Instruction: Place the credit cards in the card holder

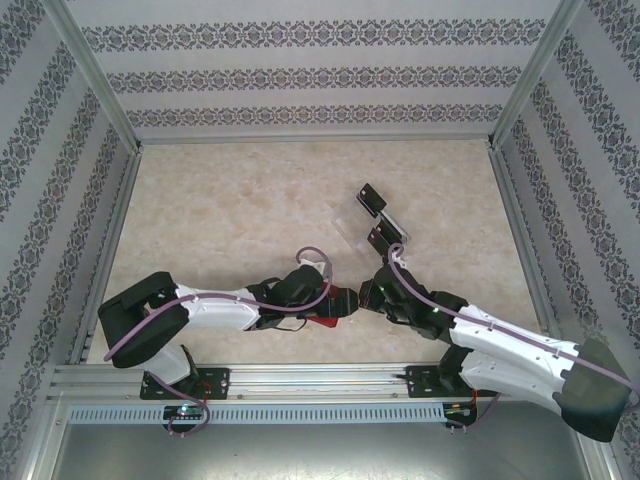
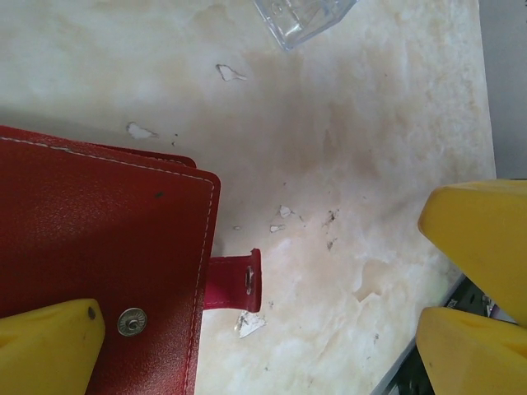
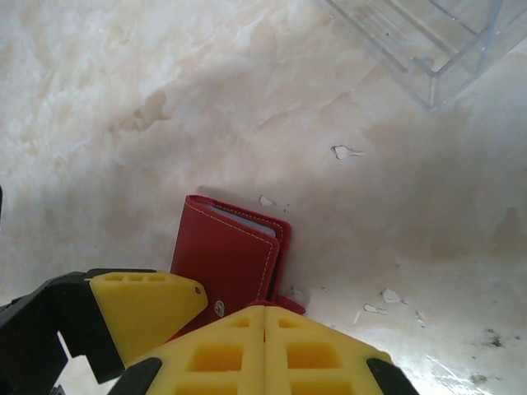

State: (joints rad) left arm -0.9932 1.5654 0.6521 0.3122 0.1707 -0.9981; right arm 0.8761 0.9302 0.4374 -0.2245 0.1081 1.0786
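Right wrist view: right end effector [image 3: 265,317] closed, yellow fingers pressed flat together, nothing visible between them. Its tips sit at the near edge of the wallet [image 3: 230,255], by the snap tab; whether they pinch the tab I cannot tell. Left end effector [image 2: 257,292] spread wide, one finger [image 2: 45,346] over the wallet's cover beside the snap stud [image 2: 132,321], contact unclear, the other off over bare worktop [image 2: 354,148]. Reading: the two come at the wallet from opposite sides, likely one to pin it down and the other to work the flap open, since no card can go in while it lies folded. Wallet: red, leather-like, pale stitching along the edge, folded over but unsnapped, tab [image 2: 235,280] sticking out loose; a pale grey sliver of the inside shows at its far edge. It lies flat near the front of the worktop, between the two arms. Cards [image 1: 372,200], black, sit well apart from it at a clear rack [image 1: 345,222] further back.
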